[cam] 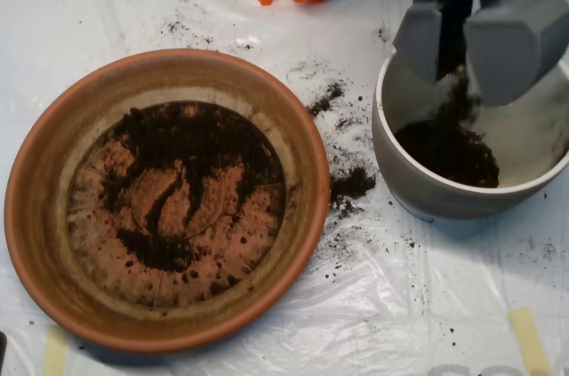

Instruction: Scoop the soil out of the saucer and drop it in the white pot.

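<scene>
The scoop (462, 52) is held parted over the white pot (418, 185), its soil (449, 149) seen falling into the pile directly below the shells, while remaining soil is left in the saucer (53, 154), well to the left.

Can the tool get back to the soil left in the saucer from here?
Probably yes. The tool hangs over the white pot; the soil lies uncovered in the open saucer, and nothing stands between them.

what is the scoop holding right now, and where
Nothing firmly: the scoop hangs open over the pot, soil falling from between its halves.
</scene>
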`<control>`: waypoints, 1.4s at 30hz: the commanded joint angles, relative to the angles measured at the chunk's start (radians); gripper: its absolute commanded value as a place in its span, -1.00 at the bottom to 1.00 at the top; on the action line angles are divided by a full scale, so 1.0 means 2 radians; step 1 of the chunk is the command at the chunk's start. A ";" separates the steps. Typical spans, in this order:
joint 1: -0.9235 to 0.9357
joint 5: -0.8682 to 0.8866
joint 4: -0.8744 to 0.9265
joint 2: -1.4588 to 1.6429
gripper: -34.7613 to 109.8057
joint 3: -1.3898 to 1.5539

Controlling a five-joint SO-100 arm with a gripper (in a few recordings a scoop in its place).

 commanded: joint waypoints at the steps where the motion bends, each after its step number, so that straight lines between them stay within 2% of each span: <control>1: -0.006 -0.005 0.000 0.015 -0.08 -0.018; 15: 0.050 0.017 -0.012 0.075 -0.03 0.042; 26: 0.249 0.106 -0.004 0.110 -0.02 0.040; 33: 0.378 0.085 -0.027 0.123 0.05 0.124; 42: 0.440 0.028 -0.092 0.089 0.18 0.274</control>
